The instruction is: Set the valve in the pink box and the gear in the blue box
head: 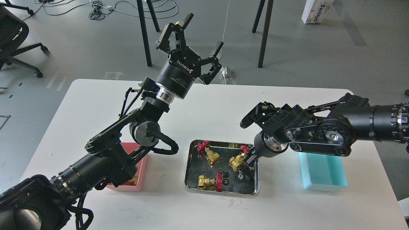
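Three brass valves with red handwheels lie in the steel tray (223, 192): one at the back left (211, 155), one at the back right (236, 163), one at the front left (207, 182). Small black gears (225, 182) lie near the tray's middle. My right gripper (248, 158) points down into the tray's back right corner, right at the back right valve; its fingers are dark and I cannot tell them apart. My left gripper (203, 34) is open and empty, raised high over the table's far edge. The pink box (143, 169) sits left of the tray, mostly hidden by my left arm. The blue box (322, 174) sits to the right.
A brass-coloured piece (134, 180) shows inside the pink box. The blue box looks empty. The white table (204, 105) ends just behind my left gripper. Table legs (143, 32) and an office chair (16, 41) stand on the floor beyond.
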